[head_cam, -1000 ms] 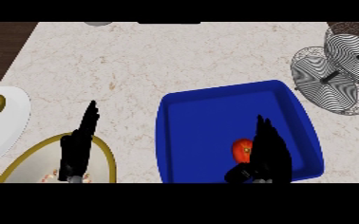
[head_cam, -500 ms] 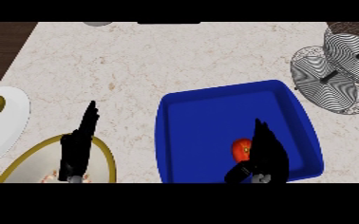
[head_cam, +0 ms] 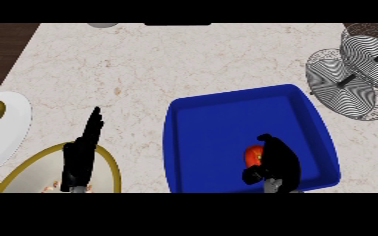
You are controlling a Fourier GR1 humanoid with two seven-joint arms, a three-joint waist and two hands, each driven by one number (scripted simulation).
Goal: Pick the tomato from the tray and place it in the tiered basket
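Note:
A red tomato (head_cam: 253,154) lies in the near part of the blue tray (head_cam: 221,125), half hidden by my right hand (head_cam: 279,166). That hand sits right against the tomato's right side, its fingers curled round it. The wire tiered basket (head_cam: 347,75) with a black-and-white striped pattern stands at the far right, away from both hands. My left hand (head_cam: 83,152) rests open at the lower left, fingers pointing up, holding nothing.
A gold-rimmed plate (head_cam: 111,162) lies under my left hand at the bottom left. A white plate (head_cam: 16,120) shows at the left edge. A grey object (head_cam: 102,24) peeks in at the counter's far edge. Dark wood borders the counter's upper left corner.
My right hand's fingers have curled down from pointing upward and closed round the tomato. The left hand and the tray have stayed still.

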